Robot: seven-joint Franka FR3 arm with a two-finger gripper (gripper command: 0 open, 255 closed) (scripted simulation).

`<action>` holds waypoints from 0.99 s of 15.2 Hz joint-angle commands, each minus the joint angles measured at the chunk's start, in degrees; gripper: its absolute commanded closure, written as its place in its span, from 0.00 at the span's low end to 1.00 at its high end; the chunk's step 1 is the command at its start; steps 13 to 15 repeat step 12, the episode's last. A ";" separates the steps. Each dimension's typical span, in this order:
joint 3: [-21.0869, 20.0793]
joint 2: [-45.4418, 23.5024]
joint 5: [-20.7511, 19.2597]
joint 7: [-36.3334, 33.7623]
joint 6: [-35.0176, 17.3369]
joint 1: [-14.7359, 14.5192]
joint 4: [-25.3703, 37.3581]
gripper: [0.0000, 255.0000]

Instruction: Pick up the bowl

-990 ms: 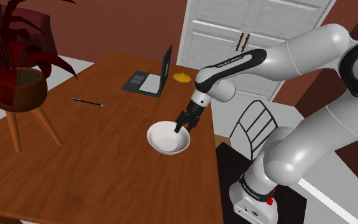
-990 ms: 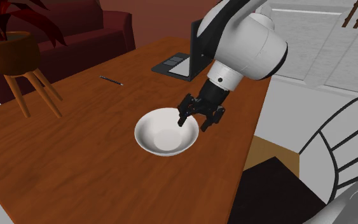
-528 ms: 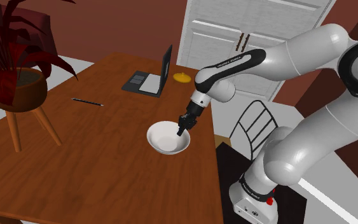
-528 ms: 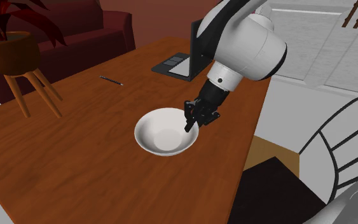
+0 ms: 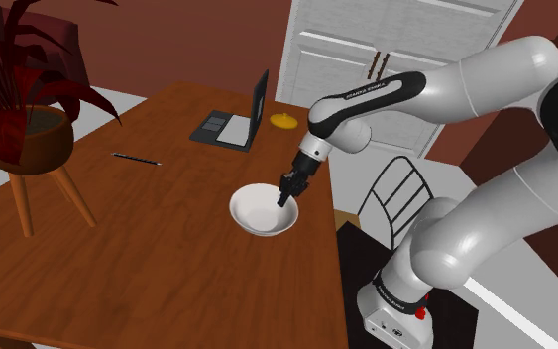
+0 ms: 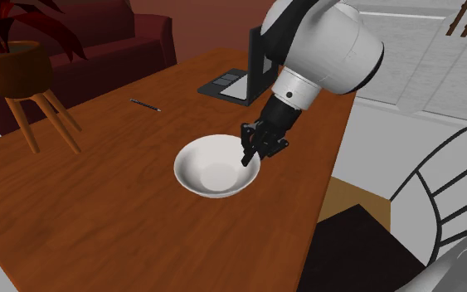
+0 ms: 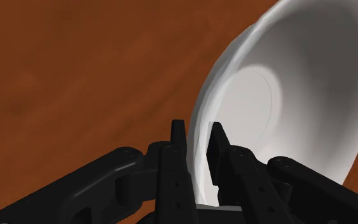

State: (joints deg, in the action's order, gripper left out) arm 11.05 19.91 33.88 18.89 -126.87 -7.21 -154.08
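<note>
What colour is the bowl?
The round bowl is plain white, clearest in the second exterior view.

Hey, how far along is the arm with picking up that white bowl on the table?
Done: the gripper is at the bowl and shut on its rim, one finger inside and one outside. In hand: the lift, just begun. Left: the rest of the lift. The bowl sits low over the table, and no clear gap shows beneath it.
</note>
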 commanded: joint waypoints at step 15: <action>-0.82 6.10 -4.21 -6.28 8.22 1.57 3.65 1.00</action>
